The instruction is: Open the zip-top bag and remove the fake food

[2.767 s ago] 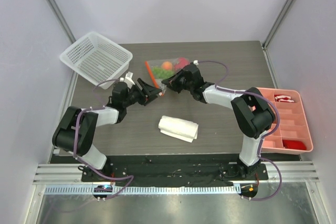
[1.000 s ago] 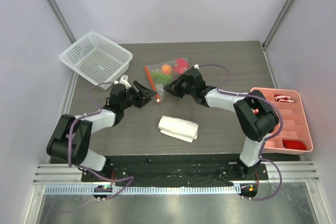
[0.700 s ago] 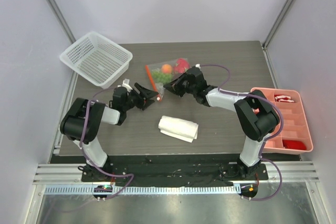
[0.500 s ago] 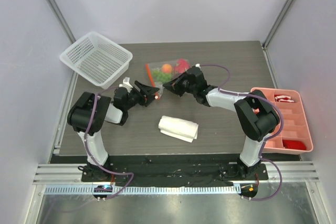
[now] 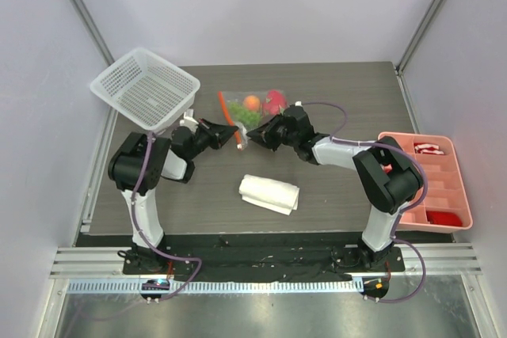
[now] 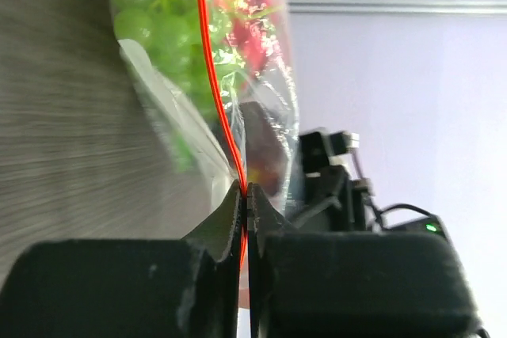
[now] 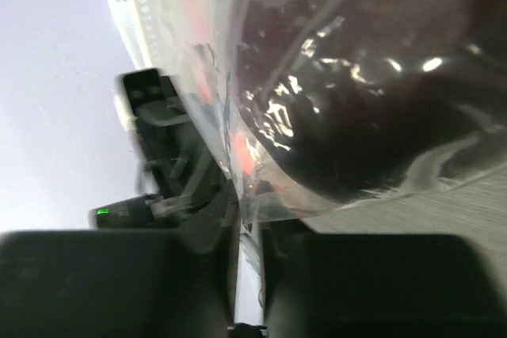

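1. Step in hand: getting opposed pinches on the mouth of the zip-top bag [image 5: 252,108]. Opening has not started, and the seal looks still closed.
2. The left gripper [image 5: 232,135] has its jaws pressed together on the orange-red zipper strip [image 6: 207,77]. The bag runs straight ahead of its fingertips.
3. The right gripper [image 5: 253,138] is also closed, with clear film pinched between its jaws. The bag bulges just beyond its tips, facing the left one.
4. The fake food [image 5: 252,102] is all inside the bag, past both sets of tips. The grapes [image 6: 150,13] lie right beside the strip.
5. The next move likely calls for pulling the two pinches apart across the strip, slowly. The thin film may slip, or the whole bag may just drag along.
6. Compared with a second ago, the left jaws were spread at the strip's lower end, and now they are clamped on it. The left elbow has folded in. The right pinch and the bag have hardly moved.
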Robot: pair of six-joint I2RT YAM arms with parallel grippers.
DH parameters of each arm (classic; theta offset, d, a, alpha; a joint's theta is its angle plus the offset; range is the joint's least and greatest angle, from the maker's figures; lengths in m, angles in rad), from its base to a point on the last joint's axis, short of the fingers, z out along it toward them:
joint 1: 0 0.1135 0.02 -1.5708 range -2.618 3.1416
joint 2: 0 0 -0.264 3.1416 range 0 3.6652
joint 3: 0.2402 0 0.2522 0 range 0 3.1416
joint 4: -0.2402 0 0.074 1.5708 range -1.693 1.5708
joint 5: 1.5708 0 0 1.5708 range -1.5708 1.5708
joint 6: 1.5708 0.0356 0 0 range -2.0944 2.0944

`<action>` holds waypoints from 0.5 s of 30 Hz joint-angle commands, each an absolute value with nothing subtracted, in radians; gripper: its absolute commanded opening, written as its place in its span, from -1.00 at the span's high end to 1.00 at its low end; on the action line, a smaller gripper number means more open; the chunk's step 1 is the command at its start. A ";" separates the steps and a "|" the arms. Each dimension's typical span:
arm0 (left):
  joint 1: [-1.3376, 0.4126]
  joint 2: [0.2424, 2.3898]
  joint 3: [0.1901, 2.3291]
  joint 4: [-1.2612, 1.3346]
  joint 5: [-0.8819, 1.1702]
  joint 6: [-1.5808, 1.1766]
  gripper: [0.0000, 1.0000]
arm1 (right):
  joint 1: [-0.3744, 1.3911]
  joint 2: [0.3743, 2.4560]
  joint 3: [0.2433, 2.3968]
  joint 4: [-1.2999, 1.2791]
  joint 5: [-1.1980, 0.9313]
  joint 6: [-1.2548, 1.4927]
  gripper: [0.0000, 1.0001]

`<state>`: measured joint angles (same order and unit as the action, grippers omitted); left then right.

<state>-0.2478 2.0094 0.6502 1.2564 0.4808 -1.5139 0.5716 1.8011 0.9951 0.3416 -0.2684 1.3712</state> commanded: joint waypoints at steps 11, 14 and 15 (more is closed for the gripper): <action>-0.262 1.805 0.575 1.329 0.526 -1.580 1.00 | 0.646 1.669 0.790 0.585 -0.210 1.385 -0.61; -0.267 1.815 0.558 1.385 0.525 -1.614 1.00 | 0.653 1.681 0.756 0.689 -0.206 1.439 -0.61; -0.268 1.813 0.557 1.376 0.528 -1.612 1.00 | 0.663 1.686 0.762 0.702 -0.206 1.442 -0.61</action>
<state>-0.2573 1.8088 0.5705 1.2404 0.5068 -1.5509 0.6426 1.7058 0.7727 0.5148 -0.2405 1.3663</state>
